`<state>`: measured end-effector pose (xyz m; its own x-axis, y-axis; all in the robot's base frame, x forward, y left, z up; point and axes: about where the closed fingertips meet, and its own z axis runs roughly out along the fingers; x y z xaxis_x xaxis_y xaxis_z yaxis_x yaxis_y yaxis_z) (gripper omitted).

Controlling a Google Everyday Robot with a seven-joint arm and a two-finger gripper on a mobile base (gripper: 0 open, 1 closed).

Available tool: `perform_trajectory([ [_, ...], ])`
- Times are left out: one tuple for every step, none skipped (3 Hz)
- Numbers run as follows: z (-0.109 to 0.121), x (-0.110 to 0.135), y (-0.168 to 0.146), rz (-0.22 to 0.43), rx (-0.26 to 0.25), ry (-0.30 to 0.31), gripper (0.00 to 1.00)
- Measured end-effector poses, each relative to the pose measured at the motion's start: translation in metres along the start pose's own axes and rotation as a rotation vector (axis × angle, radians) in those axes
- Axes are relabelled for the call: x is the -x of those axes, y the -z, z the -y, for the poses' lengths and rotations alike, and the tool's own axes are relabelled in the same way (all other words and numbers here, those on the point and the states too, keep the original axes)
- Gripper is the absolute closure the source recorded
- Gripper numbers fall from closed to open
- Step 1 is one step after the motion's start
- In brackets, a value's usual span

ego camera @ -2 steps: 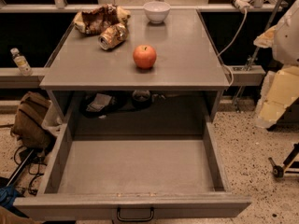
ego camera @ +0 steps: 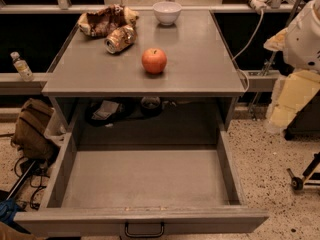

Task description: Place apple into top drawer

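Apple [ego camera: 154, 60] sits on tabletop [ego camera: 200, 69]; gripper [ego camera: 294, 100], cropped at right, open.

The apple [ego camera: 154, 60] at the grey desk's [ego camera: 200, 74] middle is red-orange. The bowl [ego camera: 167, 12] at the far edge is white, and the can [ego camera: 120, 39] near the far left corner is gold. The drawer [ego camera: 145, 179] below the front edge is plain grey. Off the right edge hangs the pale yellow gripper [ego camera: 284, 111].
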<state>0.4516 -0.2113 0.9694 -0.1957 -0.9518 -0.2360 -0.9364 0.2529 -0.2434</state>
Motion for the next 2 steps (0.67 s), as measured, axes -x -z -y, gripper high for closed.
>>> perform_trajectory([
  [0.026, 0.017, -0.014, 0.080, -0.001, 0.067, 0.00],
  [0.079, 0.028, -0.027, 0.261, -0.044, 0.073, 0.00],
])
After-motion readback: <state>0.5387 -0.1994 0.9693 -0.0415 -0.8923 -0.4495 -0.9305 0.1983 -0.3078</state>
